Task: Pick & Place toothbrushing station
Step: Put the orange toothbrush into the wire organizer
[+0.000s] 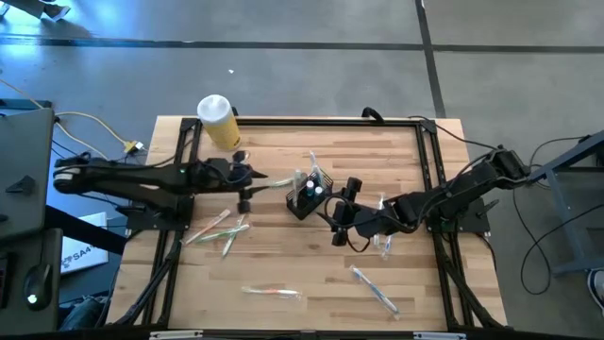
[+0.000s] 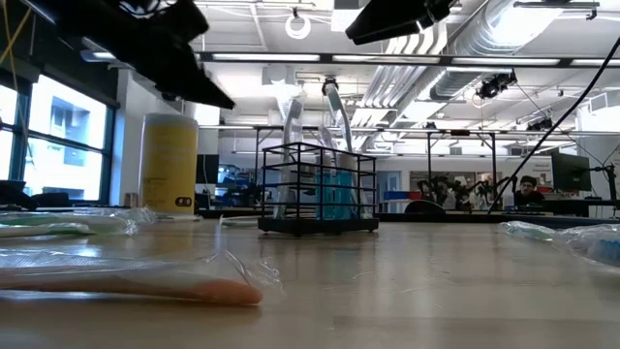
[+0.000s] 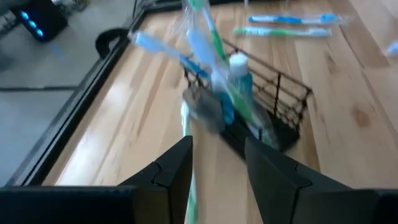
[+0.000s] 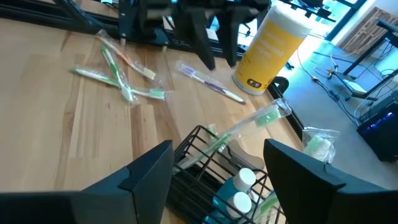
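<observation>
Standing near the middle of the pale wood-plank table [image 1: 283, 274], the toothbrushing station [image 1: 308, 193] is a black wire caddy with slatted sides, holding plastic-wrapped toothbrushes and two white-capped tubes. A yellow cylindrical jar [image 1: 218, 120] with a white lid stands at the far edge; its dark label is too small to read. Wrapped toothbrushes [image 1: 219, 229] lie scattered about. The left gripper [image 1: 247, 183] reaches in level beside the caddy, fingers apart. The right gripper [image 1: 342, 213] hovers just beside it, fingers spread.
</observation>
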`<action>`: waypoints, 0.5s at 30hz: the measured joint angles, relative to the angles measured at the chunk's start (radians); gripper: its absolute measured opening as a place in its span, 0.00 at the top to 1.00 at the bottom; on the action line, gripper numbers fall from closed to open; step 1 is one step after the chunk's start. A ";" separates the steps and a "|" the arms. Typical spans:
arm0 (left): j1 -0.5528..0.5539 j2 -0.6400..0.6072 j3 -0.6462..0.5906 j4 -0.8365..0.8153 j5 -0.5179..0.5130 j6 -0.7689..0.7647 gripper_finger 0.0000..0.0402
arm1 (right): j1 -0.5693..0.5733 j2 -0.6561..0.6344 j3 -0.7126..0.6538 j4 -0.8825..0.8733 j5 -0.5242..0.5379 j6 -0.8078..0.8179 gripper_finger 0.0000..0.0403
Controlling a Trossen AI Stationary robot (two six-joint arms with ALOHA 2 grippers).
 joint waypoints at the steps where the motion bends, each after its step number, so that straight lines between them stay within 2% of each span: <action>1: 0.000 -0.029 0.000 -0.045 0.001 -0.007 0.65 | 0.000 0.000 0.000 0.000 0.000 0.000 0.40; 6: 0.000 -0.095 0.000 -0.218 0.051 -0.062 0.65 | 0.000 0.000 0.000 0.000 0.000 0.003 0.40; 12: 0.001 -0.069 0.000 -0.423 -0.094 -0.229 0.65 | 0.000 0.000 0.000 0.001 -0.001 0.003 0.40; 15: 0.000 -0.057 -0.001 -0.510 -0.028 -0.310 0.65 | 0.000 0.000 0.000 0.000 -0.004 0.003 0.40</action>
